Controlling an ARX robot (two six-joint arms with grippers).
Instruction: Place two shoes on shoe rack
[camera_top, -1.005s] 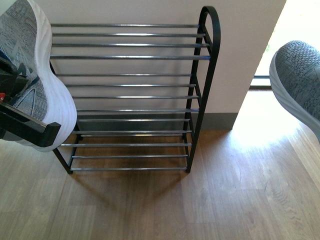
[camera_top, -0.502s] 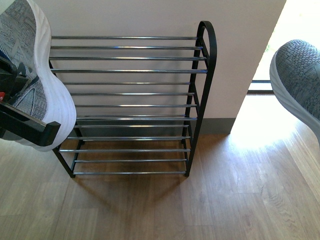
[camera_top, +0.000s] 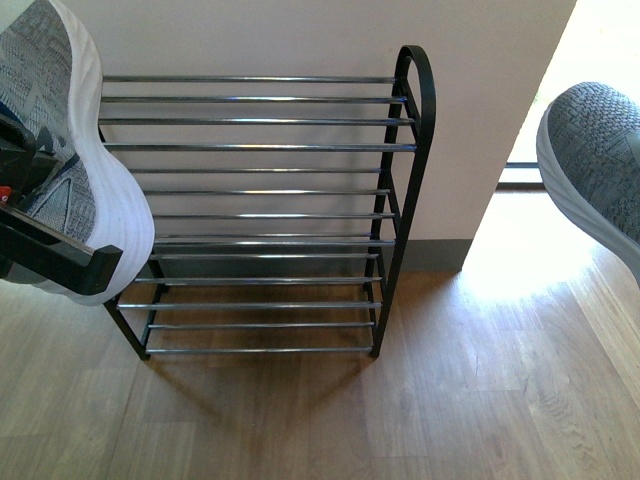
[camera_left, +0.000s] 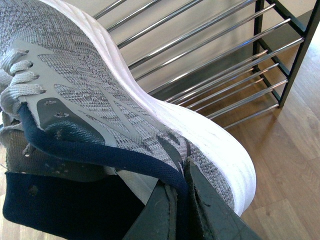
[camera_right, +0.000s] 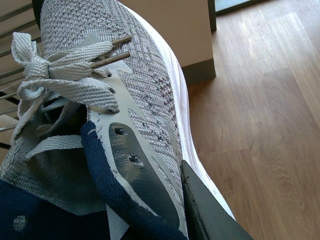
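Note:
The shoe rack (camera_top: 262, 147), a black frame with silver rods, stands against the wall in the middle of the front view. One grey knit sneaker (camera_top: 75, 140) with a thick white sole hangs at the upper left, in front of the rack's left end, heel down. My left gripper (camera_left: 178, 202) is shut on its navy collar; a black finger (camera_top: 62, 256) shows below it. The rack's rods (camera_left: 210, 60) lie just beyond this shoe. A second grey sneaker (camera_top: 595, 160) hangs at the right edge, right of the rack. My right gripper (camera_right: 181, 202) is shut on its side wall (camera_right: 150, 115).
A beige wall (camera_top: 300, 30) backs the rack and ends in a corner (camera_top: 520, 130) at the right. Beyond the corner a sunlit doorway (camera_top: 600, 50) opens. Wooden floor (camera_top: 400, 420) spreads in front of the rack.
In the front view the rack has slid a little lower in the picture. Both held sneakers keep almost the same places in the frame.

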